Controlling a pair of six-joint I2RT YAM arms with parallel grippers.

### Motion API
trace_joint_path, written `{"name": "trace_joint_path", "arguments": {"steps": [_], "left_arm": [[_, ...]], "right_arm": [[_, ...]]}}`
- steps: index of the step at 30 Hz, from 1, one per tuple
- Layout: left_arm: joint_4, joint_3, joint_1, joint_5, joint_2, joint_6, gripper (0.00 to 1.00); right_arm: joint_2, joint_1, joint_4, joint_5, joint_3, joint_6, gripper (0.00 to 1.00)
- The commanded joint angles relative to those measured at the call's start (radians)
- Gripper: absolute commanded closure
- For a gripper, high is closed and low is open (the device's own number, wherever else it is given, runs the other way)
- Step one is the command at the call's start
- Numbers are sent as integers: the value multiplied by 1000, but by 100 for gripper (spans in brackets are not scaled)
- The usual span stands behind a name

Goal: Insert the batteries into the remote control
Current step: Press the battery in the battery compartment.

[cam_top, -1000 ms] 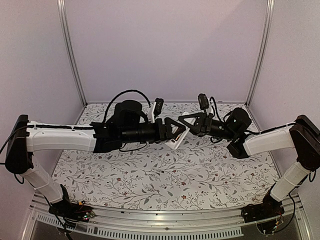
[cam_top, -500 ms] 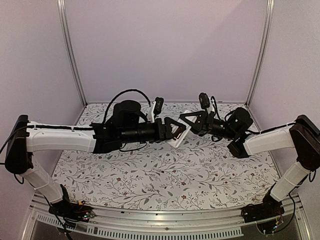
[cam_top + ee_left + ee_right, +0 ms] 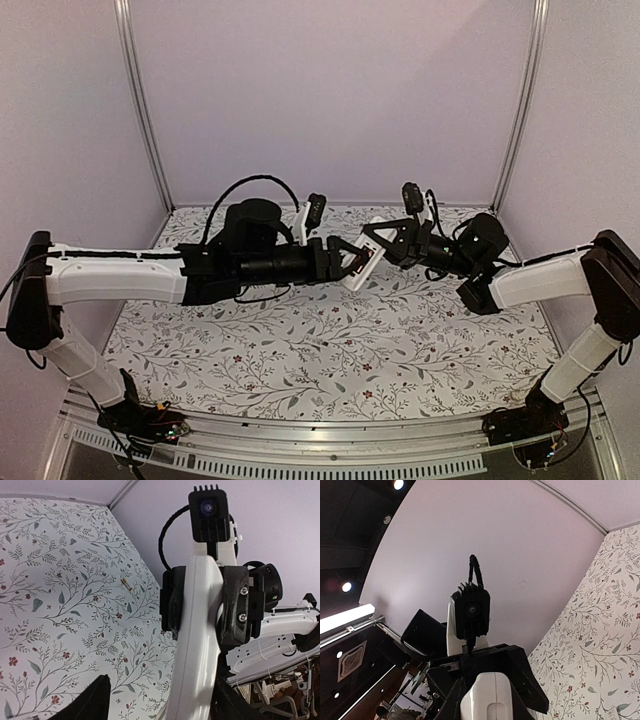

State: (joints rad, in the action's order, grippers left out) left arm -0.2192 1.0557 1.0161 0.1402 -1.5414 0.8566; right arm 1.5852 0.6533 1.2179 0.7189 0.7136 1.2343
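Remote control (image 3: pixel 358 277) held off the bench (image 3: pixel 300 370) at frame centre, left fingers (image 3: pixel 343 256) part open, right fingers (image 3: pixel 386 236) clenched on it. One battery (image 3: pixel 125 583) lies on the bench, well apart from both arms.

The gap between the left hand (image 3: pixel 350 262) and right hand (image 3: pixel 380 241) is filled by the remote control (image 3: pixel 359 276) clamped there; room is left beneath, above the surface (image 3: pixel 300 372).

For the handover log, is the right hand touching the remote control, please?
Touching. In the left wrist view the right hand clamps the remote control, a dark finger on each side.
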Motion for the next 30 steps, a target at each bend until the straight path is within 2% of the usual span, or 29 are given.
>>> {"name": "trace_joint_path", "arguments": {"steps": [1, 7, 10, 12, 22, 30], "left_arm": [[216, 18, 2, -84, -1, -100, 30], [311, 90, 3, -136, 44, -219, 21], [285, 87, 1, -111, 67, -238, 11], [256, 81, 2, -86, 77, -244, 10], [237, 125, 1, 27, 20, -246, 14], [261, 141, -1, -12, -7, -229, 26]], "right_arm": [[-74, -7, 36, 0, 40, -33, 100], [-78, -7, -41, 4, 17, -100, 100], [-66, -4, -36, 13, 8, -118, 100], [-54, 1, -27, 21, 6, -120, 100], [-22, 37, -70, 25, 28, -166, 100], [-34, 44, -92, 22, 30, -185, 100]]}}
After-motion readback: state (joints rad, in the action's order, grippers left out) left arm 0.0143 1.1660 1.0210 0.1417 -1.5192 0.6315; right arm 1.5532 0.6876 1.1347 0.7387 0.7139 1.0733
